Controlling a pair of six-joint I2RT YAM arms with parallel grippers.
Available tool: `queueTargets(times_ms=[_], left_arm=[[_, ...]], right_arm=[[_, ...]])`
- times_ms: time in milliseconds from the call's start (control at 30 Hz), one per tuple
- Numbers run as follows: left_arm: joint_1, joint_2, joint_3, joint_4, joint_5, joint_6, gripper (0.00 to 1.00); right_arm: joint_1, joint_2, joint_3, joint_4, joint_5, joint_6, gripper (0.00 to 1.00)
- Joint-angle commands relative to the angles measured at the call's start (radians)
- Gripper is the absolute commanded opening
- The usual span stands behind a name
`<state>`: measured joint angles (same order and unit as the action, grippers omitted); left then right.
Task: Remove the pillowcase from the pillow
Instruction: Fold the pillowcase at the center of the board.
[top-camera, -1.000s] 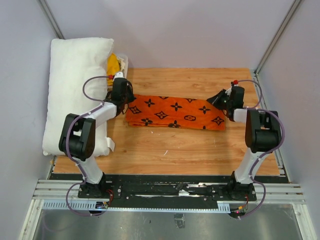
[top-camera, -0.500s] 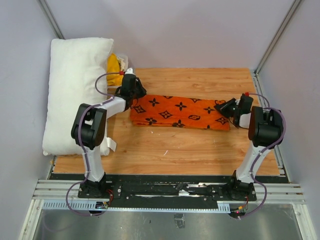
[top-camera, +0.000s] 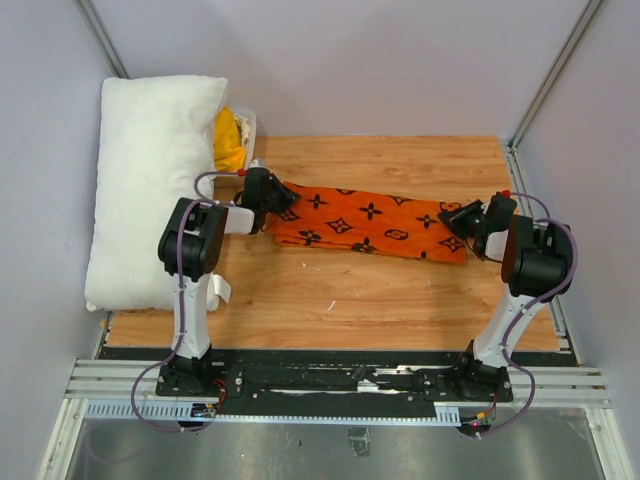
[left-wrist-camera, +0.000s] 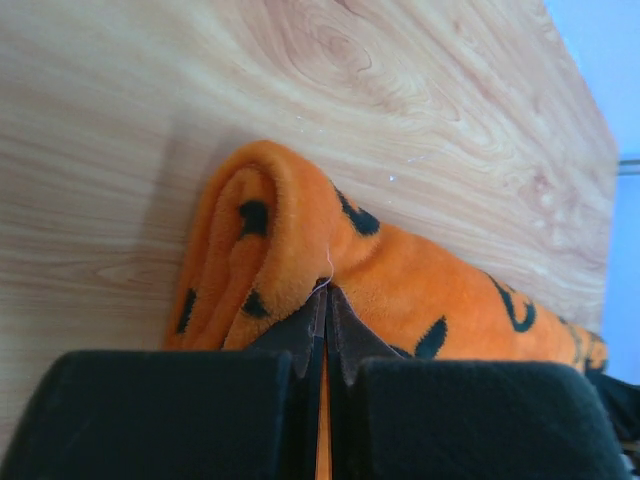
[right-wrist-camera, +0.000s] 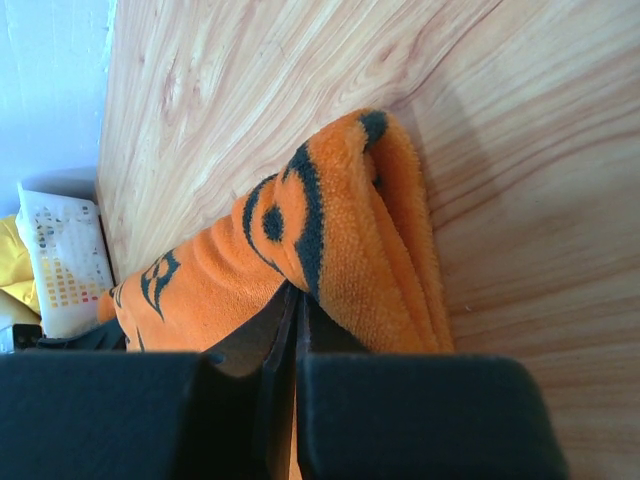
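I held the folded pillowcase (top-camera: 370, 222) stretched across the table (top-camera: 380, 295), my left gripper (top-camera: 278, 194) pinching its left end and my right gripper (top-camera: 456, 217) its right end. The pillow (top-camera: 150, 180) lay bare along the table's left edge, apart from the pillowcase, a yellow cloth (top-camera: 228, 140) just beside it.

Both the left white-and-black jointed arm (top-camera: 190, 250) and the right white-and-black jointed arm (top-camera: 530, 262) are white tube links with chunky black motor housings, plus a thin purple-grey cable (top-camera: 205, 179) looping along each. Tiny red cap (top-camera: 242, 172) by each wrist and a black block base (top-camera: 186, 378) at the near end. The left black two-finger gripper (top-camera: 288, 199) and right black two-finger gripper (top-camera: 449, 216) have matte black fingers (left-wrist-camera: 160, 410) tapering to thin wedge tips.
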<state>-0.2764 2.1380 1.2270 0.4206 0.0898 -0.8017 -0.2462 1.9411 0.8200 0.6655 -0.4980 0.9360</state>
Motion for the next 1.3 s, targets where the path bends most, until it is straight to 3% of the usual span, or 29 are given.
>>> queueTargets(times_ms=[0, 200, 333, 600, 767, 1033, 1267], left_arm=[[0.067, 0.053, -0.096, 0.166, 0.039, -0.196, 0.00], [0.127, 0.019, -0.232, 0.348, 0.120, -0.284, 0.00], [0.133, -0.072, -0.283, 0.409, 0.145, -0.204, 0.00], [0.024, -0.280, -0.277, 0.288, 0.127, 0.077, 0.00], [-0.032, -0.318, -0.393, 0.405, 0.158, 0.003, 0.00], [0.035, -0.224, -0.585, 0.606, 0.180, -0.124, 0.00], [0.120, -0.201, -0.686, 0.676, 0.174, -0.180, 0.00]], right_arm=[[-0.021, -0.010, -0.027, -0.049, 0.046, -0.029, 0.01], [-0.028, -0.020, -0.034, -0.044, 0.047, -0.023, 0.01], [-0.023, -0.080, -0.049, -0.010, 0.037, -0.041, 0.01], [0.106, -0.388, -0.062, -0.174, 0.114, -0.182, 0.01], [0.190, -0.486, -0.121, -0.192, 0.127, -0.172, 0.01], [0.180, -0.387, -0.321, 0.014, 0.021, -0.068, 0.01], [0.000, -0.199, -0.417, 0.257, -0.091, 0.043, 0.01]])
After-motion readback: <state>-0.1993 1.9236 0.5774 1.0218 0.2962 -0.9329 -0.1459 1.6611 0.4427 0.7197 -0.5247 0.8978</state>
